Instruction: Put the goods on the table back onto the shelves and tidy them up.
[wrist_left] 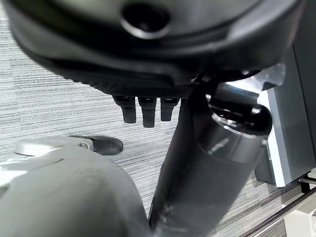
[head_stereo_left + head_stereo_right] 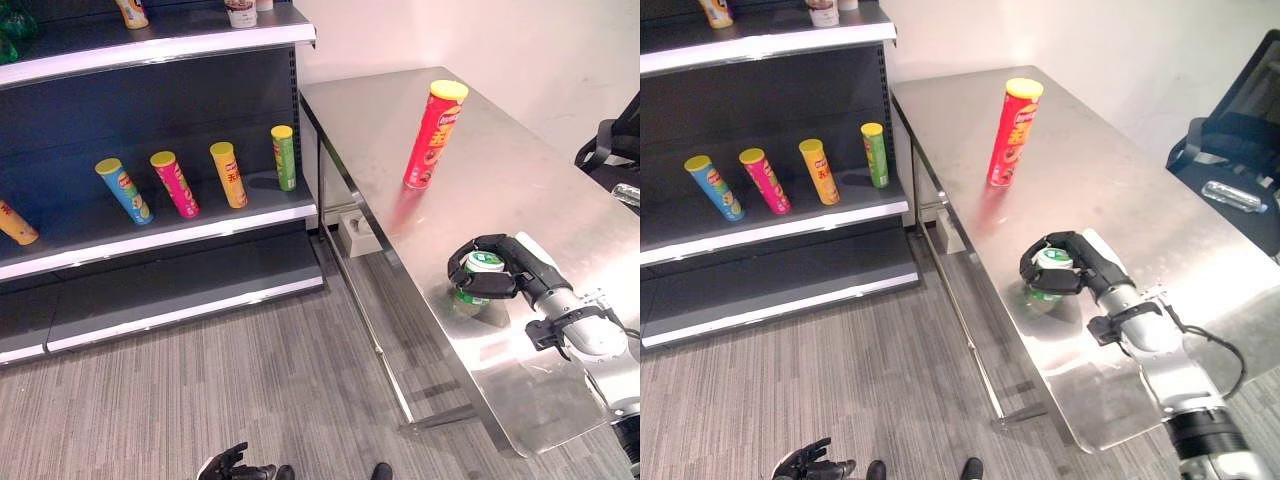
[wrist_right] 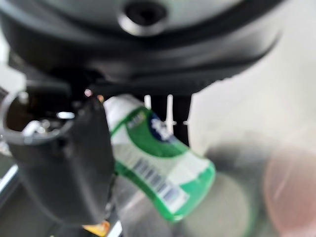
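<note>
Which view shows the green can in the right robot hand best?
The right wrist view: the green can shows close up, label visible, beside the right robot hand. The eye views show the hand wrapped round it on the steel table, mostly covering it.

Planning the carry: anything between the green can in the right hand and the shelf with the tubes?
Nothing visible: right hand grips the green-and-white can; bare floor leads to the dark shelf.
</note>
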Robot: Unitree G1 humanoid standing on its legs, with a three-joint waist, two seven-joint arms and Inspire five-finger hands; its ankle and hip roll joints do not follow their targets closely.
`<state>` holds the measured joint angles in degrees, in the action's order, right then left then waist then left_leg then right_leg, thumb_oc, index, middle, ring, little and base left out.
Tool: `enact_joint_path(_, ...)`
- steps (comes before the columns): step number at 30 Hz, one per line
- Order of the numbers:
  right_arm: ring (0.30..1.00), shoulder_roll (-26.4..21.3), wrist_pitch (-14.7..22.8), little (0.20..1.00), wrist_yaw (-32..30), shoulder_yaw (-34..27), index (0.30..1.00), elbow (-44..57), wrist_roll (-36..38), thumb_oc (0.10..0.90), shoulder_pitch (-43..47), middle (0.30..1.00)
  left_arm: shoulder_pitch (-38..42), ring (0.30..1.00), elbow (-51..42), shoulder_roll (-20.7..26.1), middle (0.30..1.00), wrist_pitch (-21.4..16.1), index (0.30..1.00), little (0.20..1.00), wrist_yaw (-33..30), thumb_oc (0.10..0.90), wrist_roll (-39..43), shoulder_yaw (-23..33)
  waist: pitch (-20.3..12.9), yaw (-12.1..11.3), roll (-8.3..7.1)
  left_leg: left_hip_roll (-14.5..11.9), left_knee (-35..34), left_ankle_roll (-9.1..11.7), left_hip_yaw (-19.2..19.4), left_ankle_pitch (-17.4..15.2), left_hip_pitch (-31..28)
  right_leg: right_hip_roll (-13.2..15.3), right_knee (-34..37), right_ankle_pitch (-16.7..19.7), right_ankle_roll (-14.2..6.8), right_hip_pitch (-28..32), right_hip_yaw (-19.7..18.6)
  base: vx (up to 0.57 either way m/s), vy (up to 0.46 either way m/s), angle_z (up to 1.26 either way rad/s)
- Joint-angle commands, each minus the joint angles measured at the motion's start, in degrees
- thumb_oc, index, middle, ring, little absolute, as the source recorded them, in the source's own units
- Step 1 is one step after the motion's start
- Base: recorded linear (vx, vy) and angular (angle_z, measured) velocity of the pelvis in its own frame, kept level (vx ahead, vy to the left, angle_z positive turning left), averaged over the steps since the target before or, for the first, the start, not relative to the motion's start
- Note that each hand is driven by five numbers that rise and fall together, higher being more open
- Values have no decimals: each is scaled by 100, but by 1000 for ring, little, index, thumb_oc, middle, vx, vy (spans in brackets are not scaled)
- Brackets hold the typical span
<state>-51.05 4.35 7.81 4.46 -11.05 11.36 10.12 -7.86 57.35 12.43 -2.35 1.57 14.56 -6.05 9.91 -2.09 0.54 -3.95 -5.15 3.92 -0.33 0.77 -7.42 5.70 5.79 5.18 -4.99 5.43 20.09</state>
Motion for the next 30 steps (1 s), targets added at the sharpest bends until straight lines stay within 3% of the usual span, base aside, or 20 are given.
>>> enact_joint_path(1, 300, -418, 315, 300, -340, -240, 300, 177, -72, 400, 598, 300, 261, 900, 203, 277, 900, -128, 900, 900, -74, 800, -14, -225, -163, -64, -193, 94, 15, 107, 362, -6, 146, -69, -79, -671, -218, 444, 38, 0, 0, 0)
enact_joint_path(12, 300, -403, 483, 300, -521, -495, 300, 690, 4, 400, 719, 300, 261, 900, 207, 310, 900, -139, 900, 900, -72, 800, -54, -162, -167, -80, -178, 54, 15, 149, 339, 28, 151, -107, -79, -706, -187, 441, 44, -2, -6, 0)
enact_joint_path(14, 300, -341, 683, 300, -670, -703, 300, 1455, 113, 400, 1012, 300, 259, 900, 240, 318, 900, -137, 900, 900, -86, 800, -74, -107, -173, -130, -162, 7, 15, 205, 287, 82, 181, -163, -79, -742, -150, 430, 66, -34, -85, 4)
enact_joint_path(22, 300, -273, 748, 300, -715, -732, 300, 1656, 195, 400, 1127, 300, 242, 900, 251, 315, 900, -134, 900, 900, -94, 800, -97, -90, -180, -151, -158, -20, 15, 225, 269, 103, 190, -189, -79, -763, -126, 428, 72, -24, -57, 4)
enact_joint_path(23, 300, -235, 895, 300, -897, -320, 300, 2239, -64, 400, 2032, 300, 209, 900, 250, 343, 900, -131, 900, 900, -189, 800, -66, 12, -63, -417, -184, -206, 461, 367, 44, 168, 370, -380, -79, -922, 68, 500, 73, -143, -334, 12)
enact_joint_path(30, 300, -347, 940, 300, -1017, -209, 300, 2247, -165, 400, 2304, 300, 185, 900, 241, 333, 900, -141, 900, 900, -217, 800, -51, -6, 18, -515, -149, -252, 971, 480, -43, 251, 649, -411, -79, -979, 141, 561, 228, -44, -88, 31)
